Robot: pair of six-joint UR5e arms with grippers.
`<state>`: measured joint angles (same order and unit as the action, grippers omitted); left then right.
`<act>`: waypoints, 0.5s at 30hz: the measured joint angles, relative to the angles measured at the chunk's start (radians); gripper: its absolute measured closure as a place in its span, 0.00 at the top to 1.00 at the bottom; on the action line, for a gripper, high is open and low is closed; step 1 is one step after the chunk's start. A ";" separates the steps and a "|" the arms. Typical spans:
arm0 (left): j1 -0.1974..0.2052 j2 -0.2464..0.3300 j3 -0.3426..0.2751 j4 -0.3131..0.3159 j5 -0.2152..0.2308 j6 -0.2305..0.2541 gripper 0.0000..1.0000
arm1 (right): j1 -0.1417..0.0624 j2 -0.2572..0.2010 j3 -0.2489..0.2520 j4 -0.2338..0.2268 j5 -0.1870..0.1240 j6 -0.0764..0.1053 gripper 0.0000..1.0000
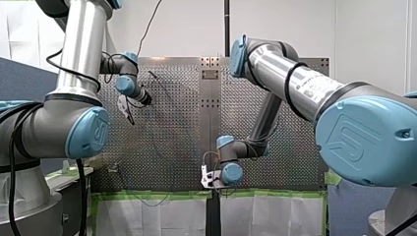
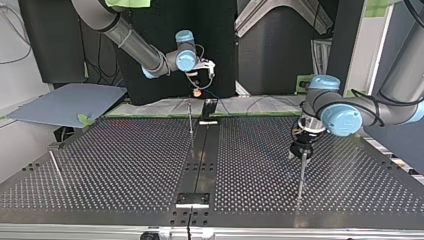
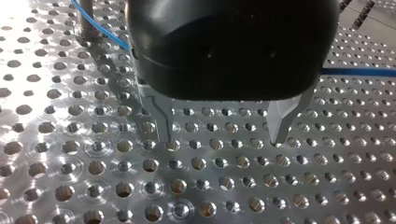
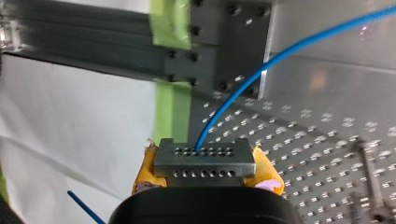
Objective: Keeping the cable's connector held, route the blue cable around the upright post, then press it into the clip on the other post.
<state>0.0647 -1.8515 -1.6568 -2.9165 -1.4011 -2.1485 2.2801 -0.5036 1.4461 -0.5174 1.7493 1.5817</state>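
Observation:
In the right wrist view my right gripper (image 4: 206, 174), with yellow pads, is shut on a grey metal connector block (image 4: 204, 156). The blue cable (image 4: 261, 74) runs out of the block's top and away over the perforated table. My left gripper (image 3: 219, 140) hangs just above the plate, its metal fingers (image 3: 161, 122) wide apart with nothing between them. Behind it the blue cable (image 3: 100, 30) passes an upright post (image 3: 88, 21). In the top view my left gripper (image 2: 301, 149) sits right beside a thin post (image 2: 302, 172), and my right gripper (image 2: 207, 67) is at the far edge.
Another thin post (image 2: 190, 120) stands near the table's centre strip (image 2: 200, 160), and a third post (image 2: 56, 167) leans at the top view's left. Green tape (image 4: 170, 109) and white sheeting edge the table beside my right gripper.

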 joint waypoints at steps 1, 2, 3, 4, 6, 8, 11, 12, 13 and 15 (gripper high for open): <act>0.000 -0.001 0.000 0.000 0.001 0.000 1.00 | -0.002 0.003 0.002 -0.003 0.000 0.000 0.00; 0.000 -0.002 0.000 0.000 0.001 0.000 1.00 | -0.004 0.006 0.004 -0.007 0.000 0.000 0.00; 0.000 -0.002 0.000 0.000 0.000 0.001 1.00 | -0.007 0.008 0.006 -0.013 -0.001 0.001 0.00; 0.000 -0.002 0.000 0.000 0.000 0.001 1.00 | -0.008 0.010 0.008 -0.017 -0.001 0.001 0.00; 0.000 -0.002 0.000 0.000 0.000 0.000 1.00 | -0.012 0.016 0.010 -0.022 -0.002 0.001 0.00; -0.001 -0.002 0.000 0.000 -0.001 0.001 1.00 | -0.016 0.023 0.011 -0.024 -0.002 0.001 0.00; -0.001 -0.003 0.000 0.000 -0.001 0.001 1.00 | -0.024 0.035 0.012 -0.027 -0.001 0.000 0.00; -0.001 -0.002 0.000 0.000 -0.002 0.001 1.00 | -0.027 0.041 0.013 -0.031 -0.001 0.000 0.00; -0.001 -0.002 0.000 0.000 -0.002 0.001 1.00 | -0.030 0.044 0.015 -0.034 -0.001 0.001 0.00; -0.001 -0.002 0.000 0.000 -0.003 0.001 1.00 | -0.037 0.051 0.018 -0.043 -0.001 0.001 0.00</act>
<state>0.0640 -1.8539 -1.6565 -2.9163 -1.4036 -2.1475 2.2427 -0.4530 1.4645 -0.5605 1.7482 1.5828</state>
